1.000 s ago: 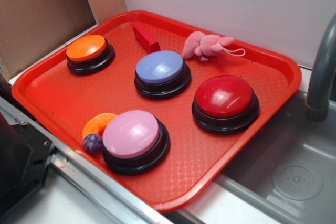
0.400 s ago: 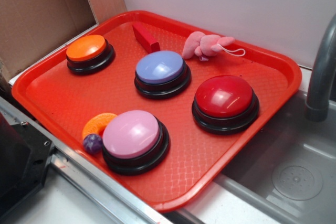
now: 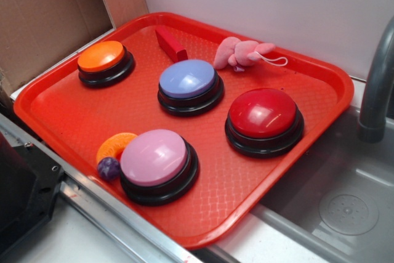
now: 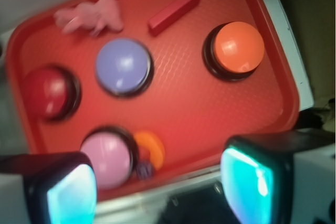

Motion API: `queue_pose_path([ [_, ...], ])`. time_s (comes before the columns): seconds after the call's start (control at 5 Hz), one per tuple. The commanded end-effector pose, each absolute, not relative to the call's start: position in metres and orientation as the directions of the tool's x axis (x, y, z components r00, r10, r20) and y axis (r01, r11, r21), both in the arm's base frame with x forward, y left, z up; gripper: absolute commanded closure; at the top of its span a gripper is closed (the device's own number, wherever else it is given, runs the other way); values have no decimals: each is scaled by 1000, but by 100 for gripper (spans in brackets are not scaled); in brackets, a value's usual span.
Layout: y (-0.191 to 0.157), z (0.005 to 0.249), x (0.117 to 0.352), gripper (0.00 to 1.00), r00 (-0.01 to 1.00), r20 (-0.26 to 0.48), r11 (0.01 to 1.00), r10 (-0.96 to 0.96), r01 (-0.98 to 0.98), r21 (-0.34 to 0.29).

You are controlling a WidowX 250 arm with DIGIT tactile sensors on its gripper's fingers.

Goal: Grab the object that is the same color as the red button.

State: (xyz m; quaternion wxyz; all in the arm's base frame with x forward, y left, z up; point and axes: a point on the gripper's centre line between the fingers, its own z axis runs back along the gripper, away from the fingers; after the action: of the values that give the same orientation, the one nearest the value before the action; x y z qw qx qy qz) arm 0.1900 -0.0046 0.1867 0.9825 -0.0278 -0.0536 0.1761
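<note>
Red tray (image 3: 61,112) fills the counter, with the red block (image 3: 170,44) lying at its 12 o'clock edge, well clear of the red button (image 3: 263,114). High overhead, the gripper (image 4: 157,187) hangs wide open and empty. Coming down, it could catch the purple button (image 3: 188,79) or pink toy (image 3: 240,52) nearby, I reckon, since the block is so slim.

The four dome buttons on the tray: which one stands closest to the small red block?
The lilac button; the red block lies just behind it, while the orange, pink and red buttons stand farther away.
</note>
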Motion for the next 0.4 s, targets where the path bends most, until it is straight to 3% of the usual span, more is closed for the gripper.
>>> queue_pose_path([
  [0.0,23,156,247,0,756,203,783,622,-606,-143],
  [0.2,32,136,264,0,688,224,721,691,-677,-145],
])
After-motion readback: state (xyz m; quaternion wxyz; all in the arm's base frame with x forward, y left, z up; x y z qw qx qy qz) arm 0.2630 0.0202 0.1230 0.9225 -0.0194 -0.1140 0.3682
